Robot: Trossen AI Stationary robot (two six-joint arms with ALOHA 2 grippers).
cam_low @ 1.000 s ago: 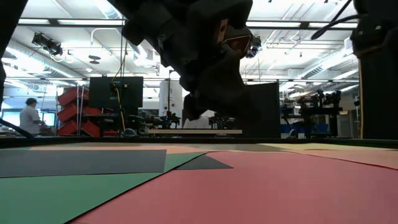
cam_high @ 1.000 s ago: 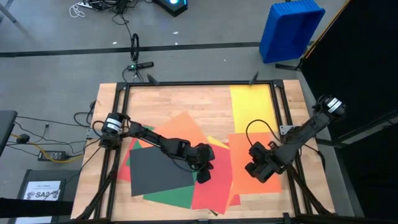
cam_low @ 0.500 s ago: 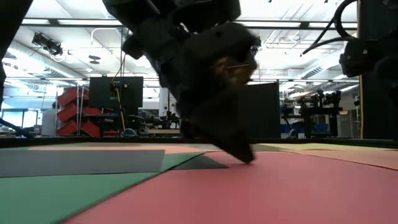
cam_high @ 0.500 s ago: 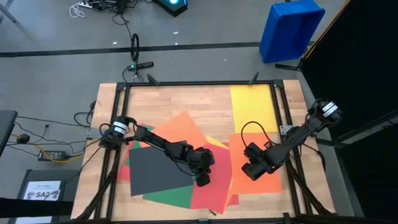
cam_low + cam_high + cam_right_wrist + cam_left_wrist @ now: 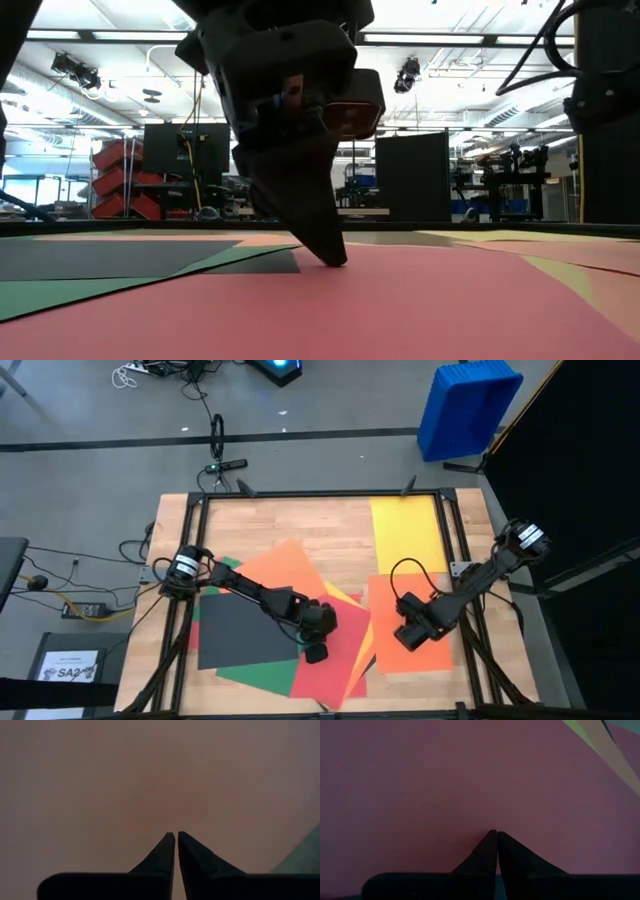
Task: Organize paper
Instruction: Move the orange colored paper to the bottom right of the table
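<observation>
Several coloured paper sheets overlap on the wooden table. A red sheet [image 5: 335, 665] lies on top at the near middle. Left of it a dark grey sheet [image 5: 240, 635] covers a green one [image 5: 255, 672], and an orange sheet [image 5: 290, 570] lies behind them. A yellow sliver [image 5: 360, 650] shows at the red sheet's right edge. My left gripper [image 5: 316, 653] is shut, its tips down on the red sheet. A second orange sheet [image 5: 415, 600] lies at the right, with my shut right gripper [image 5: 408, 638] above it. A yellow sheet [image 5: 405, 530] lies flat at the far right. My left gripper presses its shut fingertips [image 5: 336, 260] down on the red sheet's flat face [image 5: 495, 822], well inside its edges. The fingers slant down from the table's left. The sheet lies flat under them. My right gripper holds its shut fingertips [image 5: 170, 842] a little above the orange sheet's face [image 5: 175, 820], pointing straight down. A small gap remains between tips and paper. That sheet lies flat on the table.
A black frame [image 5: 300, 494] runs around the table's edges. Bare wood [image 5: 300, 520] shows across the far half. A blue bin [image 5: 465, 405] stands on the floor beyond the far right corner. A small white printed sheet [image 5: 68, 668] lies off the table at the left.
My left gripper has come down onto the red sheet and drawn toward the table's left and near edges. The red, dark grey and green sheets slid left with it, uncovering a yellow sliver. The right orange sheet stayed in place.
</observation>
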